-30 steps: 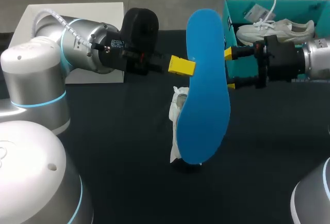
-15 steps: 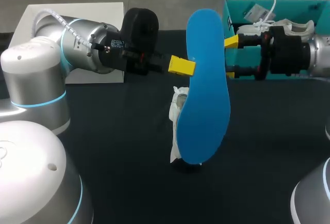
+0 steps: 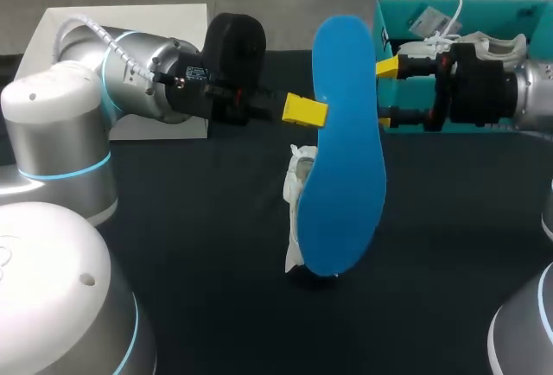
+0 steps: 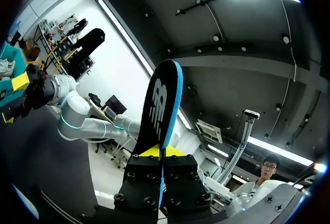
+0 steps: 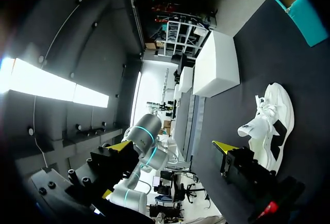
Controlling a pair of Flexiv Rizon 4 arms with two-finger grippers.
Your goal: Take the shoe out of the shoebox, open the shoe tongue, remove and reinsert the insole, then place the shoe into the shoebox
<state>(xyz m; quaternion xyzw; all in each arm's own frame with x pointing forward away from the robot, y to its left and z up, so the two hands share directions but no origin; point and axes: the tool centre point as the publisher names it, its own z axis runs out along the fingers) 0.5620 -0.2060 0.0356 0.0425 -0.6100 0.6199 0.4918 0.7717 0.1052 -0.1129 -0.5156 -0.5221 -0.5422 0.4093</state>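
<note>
**A:** Where does our insole (image 3: pixel 346 146) stand?

**B:** Upright over the middle of the table (image 3: pixel 199 219), its blue face toward us and its length running from 12 to 6 o'clock. Our left gripper (image 3: pixel 307 111) comes in from 9 o'clock with its fingers closed on the insole's left edge, in its upper half. From our left wrist the insole (image 4: pixel 162 105) rises edge-on, with a dark underside and a blue rim, out of the clamped left gripper (image 4: pixel 161 154).

**A:** And the shoe?

**B:** The white shoe (image 3: pixel 298 187) sits on the table just behind the insole's lower half, mostly hidden by it. From our right wrist the shoe (image 5: pixel 270 121) lies on the dark cloth ahead of the fingers, apart from them.

**A:** Our right gripper?

**B:** The right gripper (image 3: pixel 385 94) is at 3 o'clock of the insole's upper part. Its fingers are spread wide and hold nothing. We cannot tell whether the yellow tips touch the insole. Its own view shows the right gripper (image 5: pixel 173 145) just as wide.

**A:** The shoebox?

**B:** The teal shoebox (image 3: pixel 492 12) is at 1 o'clock, with a second shoe (image 3: pixel 497 45) inside. A white box (image 3: pixel 164 19) lies at 10 o'clock.
</note>
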